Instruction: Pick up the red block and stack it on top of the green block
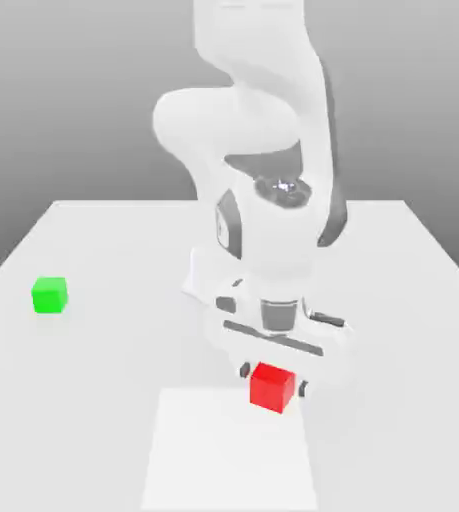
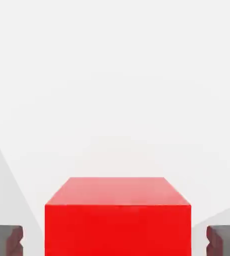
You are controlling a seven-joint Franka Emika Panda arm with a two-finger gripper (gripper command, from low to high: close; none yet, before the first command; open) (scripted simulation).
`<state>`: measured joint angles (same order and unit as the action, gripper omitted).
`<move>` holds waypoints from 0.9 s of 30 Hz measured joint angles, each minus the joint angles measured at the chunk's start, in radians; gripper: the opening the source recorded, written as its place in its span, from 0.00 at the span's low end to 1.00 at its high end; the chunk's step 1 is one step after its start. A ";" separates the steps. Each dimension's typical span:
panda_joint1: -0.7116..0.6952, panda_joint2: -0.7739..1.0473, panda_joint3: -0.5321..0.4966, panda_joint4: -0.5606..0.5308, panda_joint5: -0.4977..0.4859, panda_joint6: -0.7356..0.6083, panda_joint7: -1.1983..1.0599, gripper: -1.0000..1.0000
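White table (image 1: 93, 250); tool (image 1: 273, 380) spread around red block (image 1: 272, 386), green block (image 1: 49, 294) well apart.

White table (image 1: 93, 250): a flat, matte top whose straight far edge met a plain grey backdrop (image 1: 73, 100), lighter toward the upper part of the exterior view. A brighter rectangular patch (image 1: 213, 455) lay flush on the table's near middle part and ran out at the lower edge of the exterior view. In the hand view, the tabletop (image 2: 111, 75) appeared as a pale field with greyer wedges at left and right.
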<state>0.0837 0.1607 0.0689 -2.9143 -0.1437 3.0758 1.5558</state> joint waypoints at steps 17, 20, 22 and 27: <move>-0.133 -0.337 -0.087 -0.029 0.125 -0.292 -0.236 0.00; -0.245 -0.370 -0.182 -0.020 0.073 -0.326 -0.311 0.00; -0.322 -0.389 -0.246 -0.014 0.037 -0.346 -0.360 0.00; -0.517 -0.426 -0.404 0.000 -0.053 -0.388 -0.485 0.00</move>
<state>-0.4331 -0.2652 -0.3355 -2.9140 -0.1969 2.6876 1.0705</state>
